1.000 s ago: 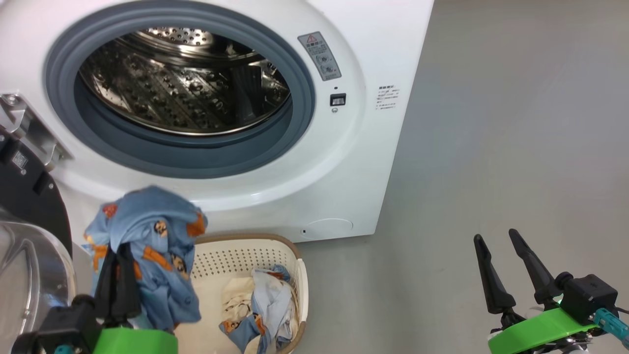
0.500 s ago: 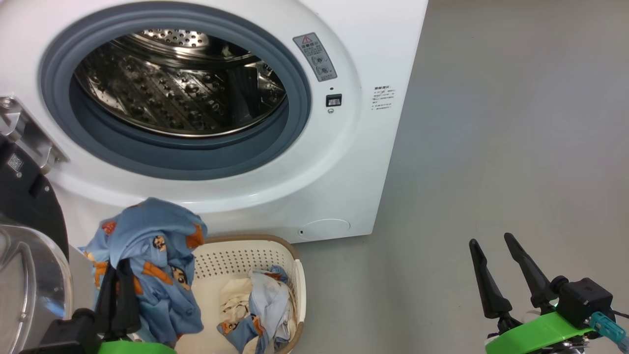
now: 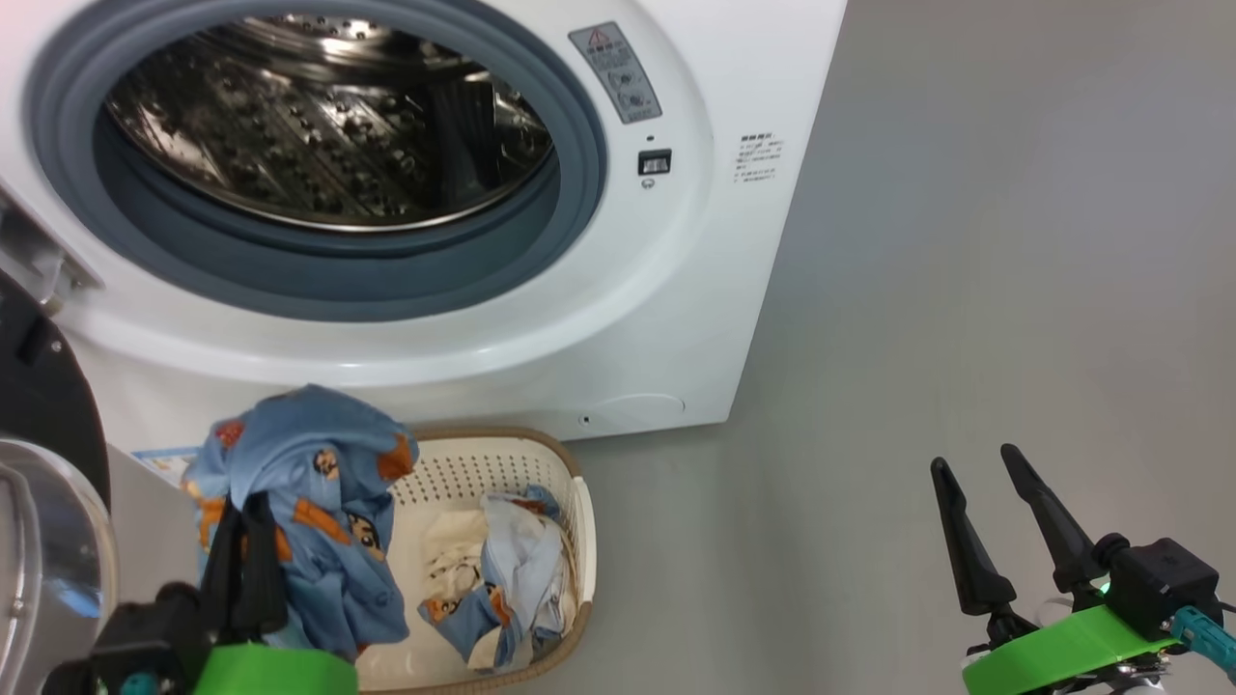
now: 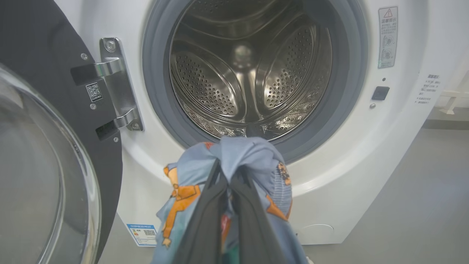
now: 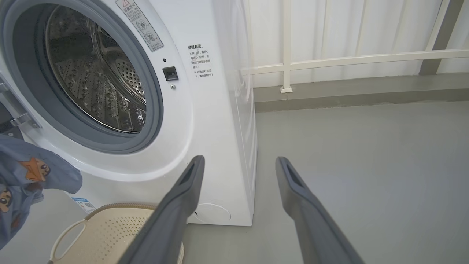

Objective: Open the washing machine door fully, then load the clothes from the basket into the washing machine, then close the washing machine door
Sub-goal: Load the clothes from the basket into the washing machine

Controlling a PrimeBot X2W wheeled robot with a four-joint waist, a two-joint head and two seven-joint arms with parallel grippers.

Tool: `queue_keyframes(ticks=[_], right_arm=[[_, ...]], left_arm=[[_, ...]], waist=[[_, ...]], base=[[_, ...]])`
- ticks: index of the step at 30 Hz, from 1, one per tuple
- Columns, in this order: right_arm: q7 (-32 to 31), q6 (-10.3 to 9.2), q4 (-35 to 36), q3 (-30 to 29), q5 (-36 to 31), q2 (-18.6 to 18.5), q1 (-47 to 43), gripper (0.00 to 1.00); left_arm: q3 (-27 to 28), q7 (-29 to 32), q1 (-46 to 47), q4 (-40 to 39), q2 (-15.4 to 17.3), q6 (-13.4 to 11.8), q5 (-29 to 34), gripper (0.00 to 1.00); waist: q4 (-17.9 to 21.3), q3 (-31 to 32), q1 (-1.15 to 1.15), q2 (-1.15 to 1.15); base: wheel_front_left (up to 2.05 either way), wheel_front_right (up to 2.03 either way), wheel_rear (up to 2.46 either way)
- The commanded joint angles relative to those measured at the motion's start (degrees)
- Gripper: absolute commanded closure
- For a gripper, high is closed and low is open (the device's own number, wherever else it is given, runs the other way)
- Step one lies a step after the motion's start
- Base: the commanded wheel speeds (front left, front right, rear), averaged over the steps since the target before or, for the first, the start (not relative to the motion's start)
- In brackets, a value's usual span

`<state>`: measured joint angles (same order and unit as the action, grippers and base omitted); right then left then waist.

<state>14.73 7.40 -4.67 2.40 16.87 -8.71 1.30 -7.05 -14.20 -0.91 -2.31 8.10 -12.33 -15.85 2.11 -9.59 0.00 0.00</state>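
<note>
The washing machine (image 3: 695,290) has its door (image 4: 40,95) swung wide open to the left. The glass bowl faces out and the door hangs off the metal hinge (image 4: 117,84). You can see right into the steel drum (image 3: 319,125), with the grey seal (image 3: 579,193) ringing the mouth.

The left gripper (image 4: 229,172) has its jaws pinched tight on a blue garment (image 3: 319,454) with orange print. It's bunched over the fingertips and droops down both sides. It's up in the air in front of the machine, below the lip of the opening and over the left end of the basket (image 3: 483,463).

The basket sits on the floor (image 3: 966,241) just in front of the machine. There are more clothes (image 3: 512,569) crumpled in it, pale blue and cream, maybe two or three pieces, hard to count from this angle.

The right gripper (image 3: 973,459) is well off to the right above the floor, jaws spread wide and empty.
</note>
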Motion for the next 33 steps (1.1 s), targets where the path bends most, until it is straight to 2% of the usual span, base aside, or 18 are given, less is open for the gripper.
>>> queue_keyframes(ticks=[1, 15, 33], right_arm=[[0.27, 0.09, 1.57, 0.83, -0.45, -0.58, 1.55, 0.0], [0.27, 0.09, 2.61, 1.56, -0.33, -0.17, 6.02, 0.0], [0.27, 0.09, 2.06, 3.5, 0.51, 0.94, 10.69, 0.0]], left_arm=[[1.79, -0.6, 3.46, -0.77, 0.63, 0.16, -0.4, 1.0], [1.62, -0.74, 19.09, 7.17, 0.9, 2.99, -0.75, 1.0], [0.23, 3.17, 45.27, 20.5, 5.82, 6.93, 0.71, 1.0]], waist=[[-0.06, -2.23, 0.0, 0.0], [1.85, -12.54, 0.0, 0.0], [7.35, -19.78, 0.0, 0.0]], base=[[0.0, 0.0, 0.0], [0.0, 0.0, 0.0], [0.0, 0.0, 0.0]])
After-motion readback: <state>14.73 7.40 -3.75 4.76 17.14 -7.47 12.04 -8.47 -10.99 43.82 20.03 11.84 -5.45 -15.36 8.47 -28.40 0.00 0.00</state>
